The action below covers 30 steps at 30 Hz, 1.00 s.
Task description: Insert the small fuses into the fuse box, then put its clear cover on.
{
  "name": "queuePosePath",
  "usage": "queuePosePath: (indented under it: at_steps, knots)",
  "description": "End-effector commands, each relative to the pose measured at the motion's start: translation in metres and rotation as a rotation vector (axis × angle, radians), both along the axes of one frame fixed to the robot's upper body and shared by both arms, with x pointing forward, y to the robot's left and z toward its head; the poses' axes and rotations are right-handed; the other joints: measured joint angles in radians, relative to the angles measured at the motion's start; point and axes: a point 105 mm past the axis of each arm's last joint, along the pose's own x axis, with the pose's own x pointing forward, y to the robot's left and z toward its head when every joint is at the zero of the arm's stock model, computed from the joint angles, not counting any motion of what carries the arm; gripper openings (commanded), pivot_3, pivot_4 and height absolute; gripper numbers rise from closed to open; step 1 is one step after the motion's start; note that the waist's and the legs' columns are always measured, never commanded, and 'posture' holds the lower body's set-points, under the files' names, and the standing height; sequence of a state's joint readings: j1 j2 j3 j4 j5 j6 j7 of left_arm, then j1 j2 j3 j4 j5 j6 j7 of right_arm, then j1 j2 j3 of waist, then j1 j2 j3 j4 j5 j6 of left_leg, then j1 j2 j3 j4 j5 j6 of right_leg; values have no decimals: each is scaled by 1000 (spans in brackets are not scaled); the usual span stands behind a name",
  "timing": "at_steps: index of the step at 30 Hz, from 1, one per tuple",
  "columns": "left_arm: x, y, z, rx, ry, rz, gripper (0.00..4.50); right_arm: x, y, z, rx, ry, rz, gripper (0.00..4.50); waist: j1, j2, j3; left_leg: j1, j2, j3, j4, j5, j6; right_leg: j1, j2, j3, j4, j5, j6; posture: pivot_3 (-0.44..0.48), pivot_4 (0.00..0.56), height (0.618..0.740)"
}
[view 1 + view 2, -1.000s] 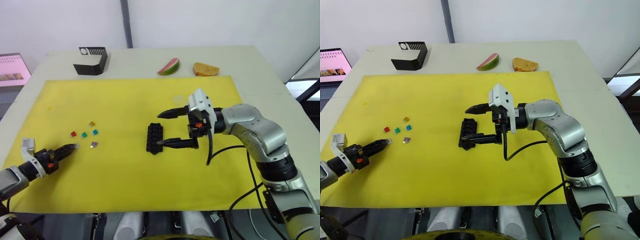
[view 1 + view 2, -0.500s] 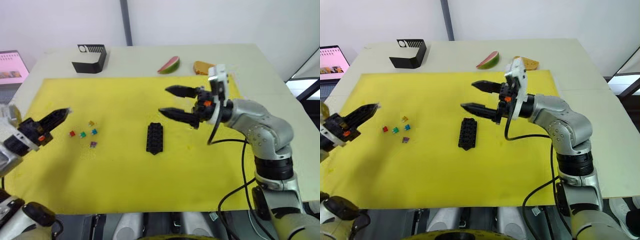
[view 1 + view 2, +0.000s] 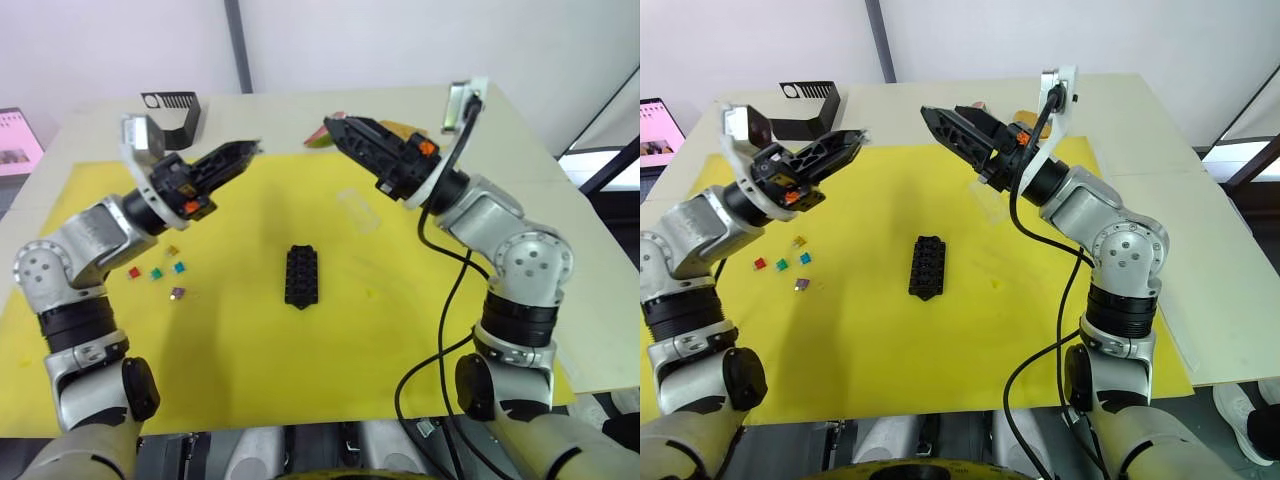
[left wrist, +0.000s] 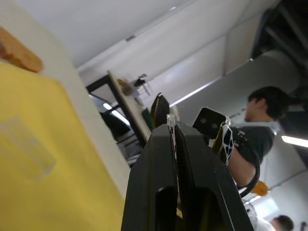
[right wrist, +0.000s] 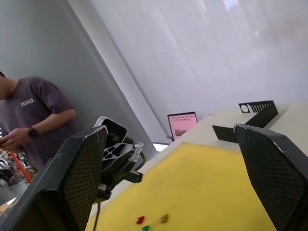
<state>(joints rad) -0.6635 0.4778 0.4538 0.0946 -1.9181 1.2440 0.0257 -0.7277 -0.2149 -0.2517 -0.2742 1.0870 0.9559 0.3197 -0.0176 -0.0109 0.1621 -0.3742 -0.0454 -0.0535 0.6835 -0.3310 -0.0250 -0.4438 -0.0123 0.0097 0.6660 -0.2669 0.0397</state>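
The black fuse box (image 3: 302, 277) lies in the middle of the yellow mat (image 3: 250, 350). Several small fuses (image 3: 157, 271) in red, green, teal, amber and purple lie in a loose cluster to its left. The clear cover (image 3: 357, 208) rests on the mat behind and right of the box. My left gripper (image 3: 246, 150) is raised high over the mat's back left, shut on a tiny translucent fuse (image 4: 170, 119). High over the back centre, my right gripper (image 5: 168, 130) is open with nothing between its fingers.
A black angular holder (image 3: 170, 105) stands at the table's back left. A watermelon slice (image 3: 316, 141) and a bread piece (image 3: 393, 127) lie at the back, partly behind my right gripper. A screen (image 3: 20, 140) sits off the left edge. A person (image 5: 33, 115) stands nearby.
Both arms have risen well above the mat. The left gripper swung from the left edge up toward the back centre, still shut. The right gripper lifted away from the fuse box.
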Motion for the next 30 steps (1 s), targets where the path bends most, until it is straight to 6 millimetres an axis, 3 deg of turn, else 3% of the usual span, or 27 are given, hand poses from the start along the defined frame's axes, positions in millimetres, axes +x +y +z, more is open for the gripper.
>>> queuePosePath:
  at_steps: [1, 3, 6, 8, 30]
  knots:
    - [-7, -14, 18, -39, -70, -69, 116, -13, 5, 7, 24, -18, 37, 4500, 1, 0, 0, 0, 0, 0, 0, 0, 0, 0, 0, 0, 0, 0, 0, 0, 150, 740]
    - [-5, -22, 20, -48, -75, -90, 116, -15, 6, 6, 34, -2, 43, 4500, 3, 0, 0, 0, 0, 0, 0, 1, 0, 0, 0, 0, 0, 0, 0, 0, 150, 740]
    - [4, -30, 23, -92, -74, -92, 0, -18, 7, 7, 72, 22, 60, 3710, 5, 0, 0, -1, 0, 0, 0, 1, 1, 0, 0, 0, 0, 0, 0, 0, 150, 740]
    - [7, -32, 27, -137, -74, -94, 0, -18, 7, 8, 77, 25, 45, 2803, 5, 0, 0, -1, 0, 0, 0, 1, 1, 0, 0, 0, 0, 0, 0, 0, 150, 740]
    - [3, -48, 33, -174, -113, -127, 0, -17, 19, 17, 73, 18, 47, 2803, 2, 0, 0, -1, 0, 0, 0, 2, 1, 0, 0, 0, 0, 0, 0, 0, 150, 740]
